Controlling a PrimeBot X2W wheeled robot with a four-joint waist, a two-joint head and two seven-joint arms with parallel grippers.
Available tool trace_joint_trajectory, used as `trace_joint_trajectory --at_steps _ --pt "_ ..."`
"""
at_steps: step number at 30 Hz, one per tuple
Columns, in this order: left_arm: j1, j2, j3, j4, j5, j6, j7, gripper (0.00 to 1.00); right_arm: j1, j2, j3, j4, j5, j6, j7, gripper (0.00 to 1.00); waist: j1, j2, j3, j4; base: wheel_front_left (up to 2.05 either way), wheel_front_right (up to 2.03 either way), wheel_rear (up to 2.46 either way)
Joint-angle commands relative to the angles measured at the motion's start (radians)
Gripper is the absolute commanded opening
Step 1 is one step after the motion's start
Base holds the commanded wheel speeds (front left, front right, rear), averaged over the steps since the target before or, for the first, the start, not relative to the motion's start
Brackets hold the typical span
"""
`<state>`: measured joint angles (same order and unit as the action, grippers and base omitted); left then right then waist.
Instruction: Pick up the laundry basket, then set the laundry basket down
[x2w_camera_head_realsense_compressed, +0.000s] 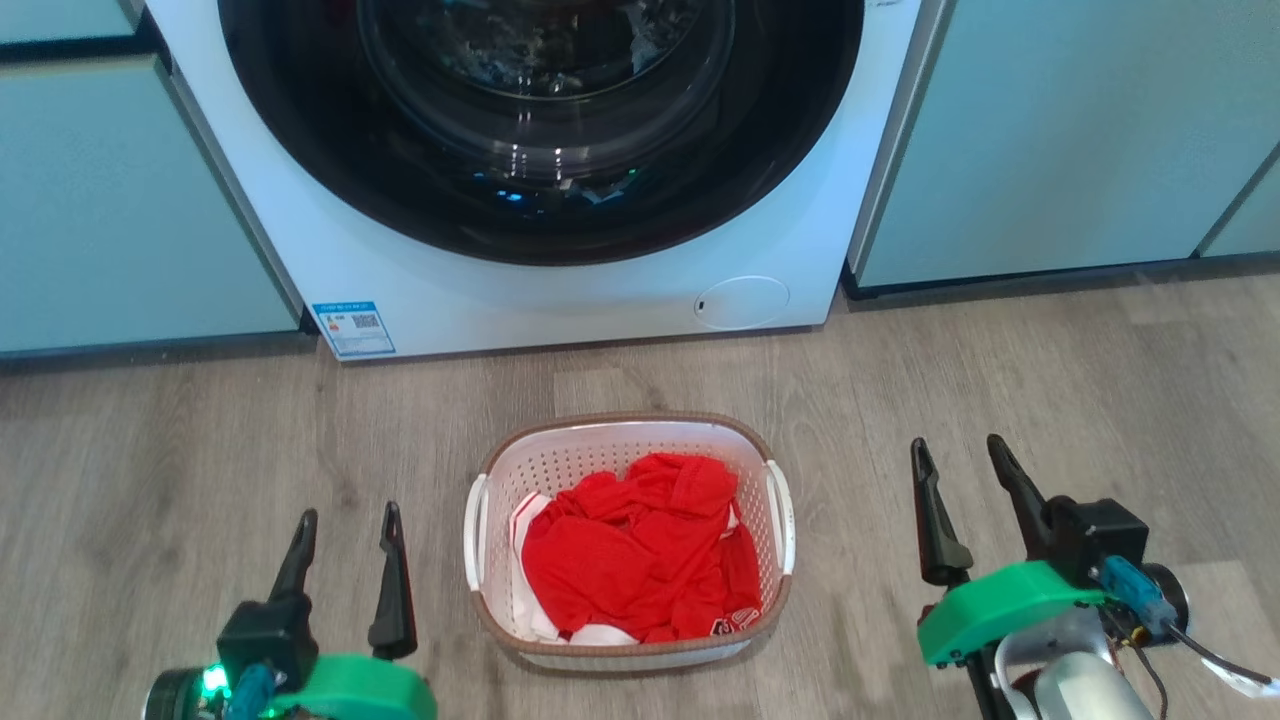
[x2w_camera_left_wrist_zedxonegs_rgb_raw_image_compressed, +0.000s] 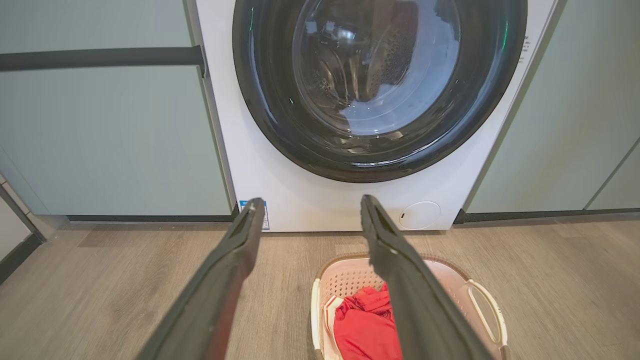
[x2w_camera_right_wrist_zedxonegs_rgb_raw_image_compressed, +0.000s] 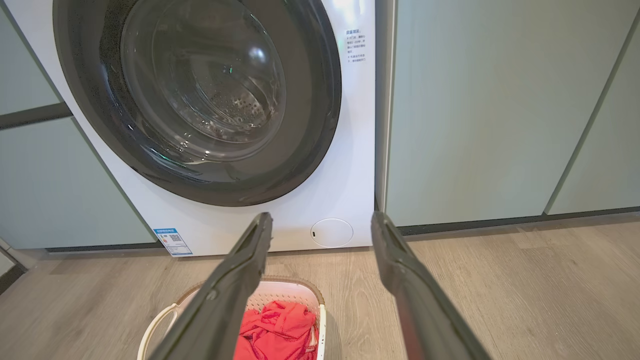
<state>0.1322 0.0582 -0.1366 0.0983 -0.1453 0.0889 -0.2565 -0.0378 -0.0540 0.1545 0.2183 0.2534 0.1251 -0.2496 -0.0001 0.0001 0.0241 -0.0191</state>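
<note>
The laundry basket (x2w_camera_head_realsense_compressed: 775, 470) stands on the wooden floor before the washing machine, white with a brown rim and a white handle on each side. Red clothes (x2w_camera_head_realsense_compressed: 630, 550) lie inside it. My left gripper (x2w_camera_head_realsense_compressed: 350, 525) hangs open to the basket's left, a short gap from its left handle, nothing between its fingers. On the other side my right gripper (x2w_camera_head_realsense_compressed: 958, 455) is open too, further off from the right handle. In the left wrist view the basket (x2w_camera_left_wrist_zedxonegs_rgb_raw_image_compressed: 480, 297) sits low right behind that gripper (x2w_camera_left_wrist_zedxonegs_rgb_raw_image_compressed: 310, 205). The right wrist view has the basket (x2w_camera_right_wrist_zedxonegs_rgb_raw_image_compressed: 310, 300) low left of that gripper (x2w_camera_right_wrist_zedxonegs_rgb_raw_image_compressed: 320, 222).
A white front-loading washing machine (x2w_camera_head_realsense_compressed: 600, 290) with its round dark door shut stands just behind the basket. Pale green cabinet fronts (x2w_camera_head_realsense_compressed: 1050, 140) flank it on both sides. Bare wooden floor (x2w_camera_head_realsense_compressed: 1100, 380) spreads to the left and right of the basket.
</note>
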Motion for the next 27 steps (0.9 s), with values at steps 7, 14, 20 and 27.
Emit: trace_joint_trajectory --at_steps 7,14,20,27 --pt "0.001 -0.005 0.039 -0.046 0.007 0.012 -0.005 1.0 0.01 0.004 0.001 -0.065 -0.004 0.006 -0.012 1.0 0.0001 -0.0001 -0.024 -0.006 0.0 0.0 0.0" --pt "-0.002 -0.006 0.045 -0.047 0.003 0.011 -0.005 1.0 0.008 0.004 -0.008 -0.068 -0.007 0.006 -0.012 1.0 0.0001 -0.0001 -0.025 -0.001 0.0 0.0 0.0" --pt "-0.003 -0.007 0.049 -0.047 0.008 0.01 -0.005 1.0 0.005 0.004 -0.012 -0.069 -0.01 0.006 -0.012 1.0 0.0001 -0.0001 -0.023 0.001 0.0 0.0 0.0" --pt "-0.002 -0.007 0.045 -0.033 0.003 0.0 -0.005 1.0 0.002 0.004 -0.016 -0.068 -0.012 0.006 -0.012 1.0 0.0001 -0.0001 -0.019 0.001 0.0 0.0 0.0"
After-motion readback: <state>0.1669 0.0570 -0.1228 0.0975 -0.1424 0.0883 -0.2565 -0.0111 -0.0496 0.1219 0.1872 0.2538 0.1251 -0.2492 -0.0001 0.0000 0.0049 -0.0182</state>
